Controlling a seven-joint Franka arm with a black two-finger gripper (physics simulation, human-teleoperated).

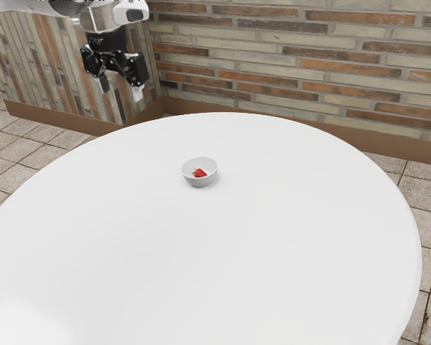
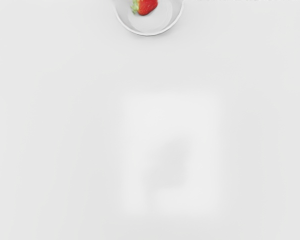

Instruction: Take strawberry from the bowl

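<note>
We have free air between our gripper [image 1: 121,89] and the white bowl [image 1: 200,181], with room all around it above the round table [image 1: 201,266]. The bowl's wall rings the strawberry [image 1: 200,173] – its open top lets us in from above.

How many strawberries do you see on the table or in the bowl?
1: the strawberry lies inside the white bowl.
</note>
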